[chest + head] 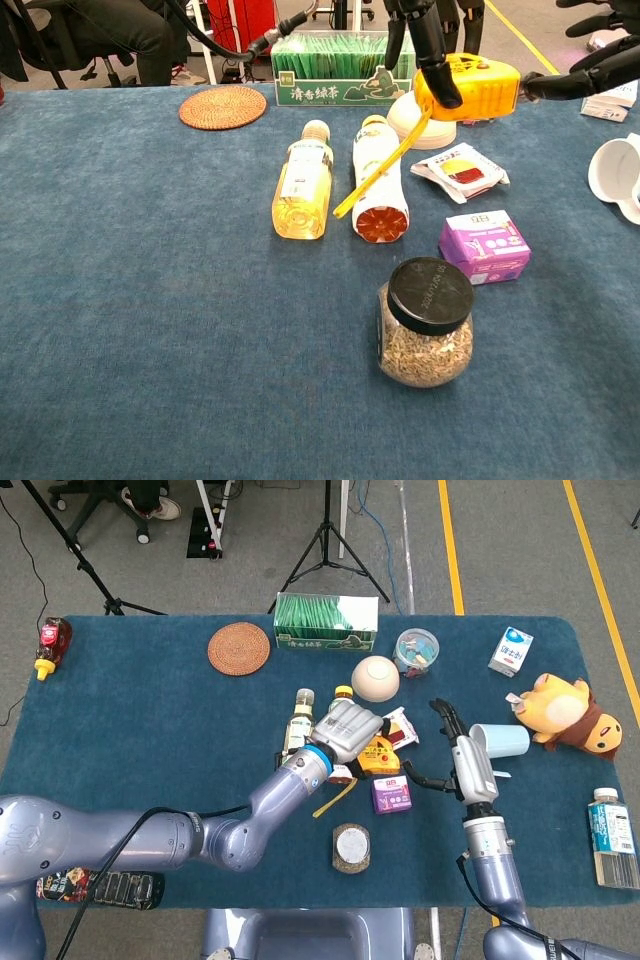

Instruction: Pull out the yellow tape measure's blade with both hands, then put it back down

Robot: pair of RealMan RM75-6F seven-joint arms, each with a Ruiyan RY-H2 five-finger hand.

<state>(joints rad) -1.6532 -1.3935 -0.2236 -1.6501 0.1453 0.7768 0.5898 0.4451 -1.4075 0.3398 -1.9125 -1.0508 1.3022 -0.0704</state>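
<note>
Partly hidden tape measure (468,87), aloft

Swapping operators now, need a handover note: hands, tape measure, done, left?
Left hand grips the yellow tape measure from above, held off the table.
Right hand is beside it, fingers spread; the frames do not settle whether they touch the case.
The blade is partly out, drooping over the lying bottle with its tip free.
Done: measure lifted, blade pulled out some.
Left: finish the pull if needed, then set the measure back on the table.
</note>
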